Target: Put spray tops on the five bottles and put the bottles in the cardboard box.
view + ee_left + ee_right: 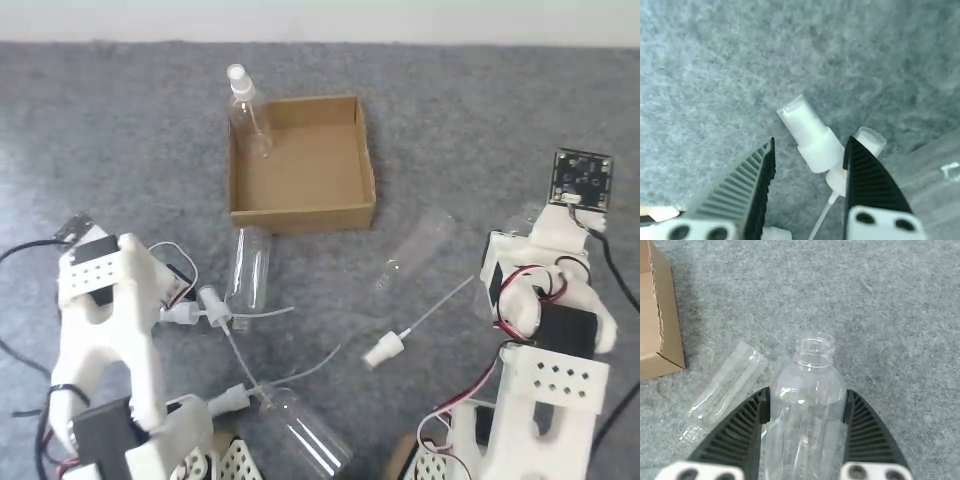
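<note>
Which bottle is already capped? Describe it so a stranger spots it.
Find the cardboard box at the table's middle. A clear bottle leans on its far left corner. Unlike the bottles lying around, it carries a white spray top.

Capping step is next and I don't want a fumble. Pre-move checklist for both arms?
1. Right gripper on the bottle: ok, fingers against both its sides.
2. Bottle's neck bare and pointing away from the gripper: ok.
3. Spray top between the left gripper fingers: ok, lying on the mat.
4. Left gripper closed on the spray top: not ok, open.
5. Spray top's tube free of the other tubes: cannot tell.
6. Room in the box: ok, one capped bottle at its corner.
</note>
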You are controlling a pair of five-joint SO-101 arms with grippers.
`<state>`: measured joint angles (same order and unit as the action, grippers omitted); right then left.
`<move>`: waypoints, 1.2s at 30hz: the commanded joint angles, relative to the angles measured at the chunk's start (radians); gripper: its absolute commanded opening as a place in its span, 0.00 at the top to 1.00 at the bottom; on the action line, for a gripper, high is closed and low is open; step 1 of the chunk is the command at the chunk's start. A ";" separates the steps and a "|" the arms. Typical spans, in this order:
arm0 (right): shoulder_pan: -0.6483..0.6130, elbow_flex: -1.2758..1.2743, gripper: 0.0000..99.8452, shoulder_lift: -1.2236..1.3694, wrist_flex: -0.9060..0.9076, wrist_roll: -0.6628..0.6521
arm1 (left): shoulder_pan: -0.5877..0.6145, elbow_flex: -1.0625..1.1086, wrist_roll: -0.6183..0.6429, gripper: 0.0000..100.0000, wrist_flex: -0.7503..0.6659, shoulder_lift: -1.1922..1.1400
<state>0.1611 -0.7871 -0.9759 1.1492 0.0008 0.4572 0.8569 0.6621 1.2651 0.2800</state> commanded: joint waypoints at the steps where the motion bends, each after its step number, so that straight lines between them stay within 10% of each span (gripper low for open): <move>1: -0.012 0.009 0.90 -0.028 -0.019 -0.002 | 0.008 0.015 0.017 0.79 -0.060 0.035; 10: -0.013 0.009 0.90 -0.028 -0.019 -0.002 | 0.107 0.038 0.018 0.63 -0.115 0.035; 28: -0.013 0.009 0.90 -0.028 -0.018 -0.002 | 0.040 0.153 0.091 0.63 -0.233 0.035; 36: -0.013 0.009 0.90 -0.028 -0.018 -0.003 | 0.040 0.156 0.091 0.82 -0.278 0.037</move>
<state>0.1611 -0.7871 -0.9759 1.1492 0.0008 0.5002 1.0165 0.7449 1.0441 0.2800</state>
